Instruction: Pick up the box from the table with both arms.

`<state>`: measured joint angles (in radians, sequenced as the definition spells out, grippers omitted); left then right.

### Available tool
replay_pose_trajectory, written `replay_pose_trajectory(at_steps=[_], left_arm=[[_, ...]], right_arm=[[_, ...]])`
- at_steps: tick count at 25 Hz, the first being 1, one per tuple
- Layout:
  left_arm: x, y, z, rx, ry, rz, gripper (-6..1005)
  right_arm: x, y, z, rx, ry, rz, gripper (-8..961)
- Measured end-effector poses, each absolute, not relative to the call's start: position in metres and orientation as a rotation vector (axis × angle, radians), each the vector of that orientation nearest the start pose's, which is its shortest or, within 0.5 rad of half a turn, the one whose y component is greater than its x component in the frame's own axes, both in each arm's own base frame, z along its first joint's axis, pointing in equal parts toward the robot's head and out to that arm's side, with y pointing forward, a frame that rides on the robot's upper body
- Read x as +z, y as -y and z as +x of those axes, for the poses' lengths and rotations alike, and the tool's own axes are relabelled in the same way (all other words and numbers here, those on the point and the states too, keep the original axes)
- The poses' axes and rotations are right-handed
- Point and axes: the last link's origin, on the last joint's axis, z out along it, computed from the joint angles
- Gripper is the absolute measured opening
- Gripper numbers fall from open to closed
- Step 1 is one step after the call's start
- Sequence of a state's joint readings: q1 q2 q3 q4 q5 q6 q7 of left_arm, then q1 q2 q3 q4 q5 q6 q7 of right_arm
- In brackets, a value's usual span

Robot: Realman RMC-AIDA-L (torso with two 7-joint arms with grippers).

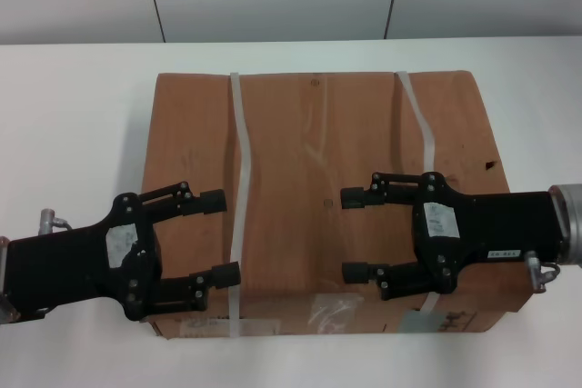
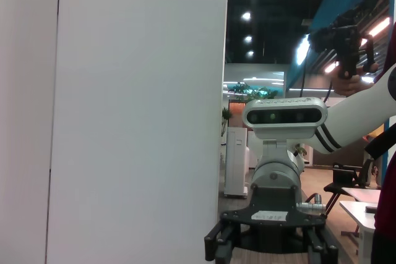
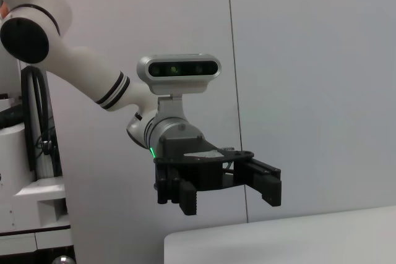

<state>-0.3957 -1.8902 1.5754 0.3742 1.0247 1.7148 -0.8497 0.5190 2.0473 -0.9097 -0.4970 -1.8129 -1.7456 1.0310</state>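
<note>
A matt brown cardboard box [image 1: 318, 161], its top lightly creased, lies on a smooth white desk [image 1: 73, 134]. Two pale plastic straps [image 1: 241, 179] cross it; clear glossy tape [image 1: 332, 311] and paper labels [image 1: 205, 324] mark its near side. Above it, the left pincer [image 1: 218, 235] and right pincer [image 1: 350, 233] are matt black plastic with white stickers [image 1: 118, 244].
</note>
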Motion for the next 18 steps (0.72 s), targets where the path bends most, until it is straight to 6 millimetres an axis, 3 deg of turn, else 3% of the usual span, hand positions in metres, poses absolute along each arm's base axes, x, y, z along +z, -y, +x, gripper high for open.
replay_pose_trajectory(at_steps=[18], left_arm=[[-0.0031, -0.2613, -0.2662, -1.141, 0.167, -2.761, 800]], right_arm=[[-0.022, -0.2916, 0.246, 0.945, -0.202, -2.884, 841]])
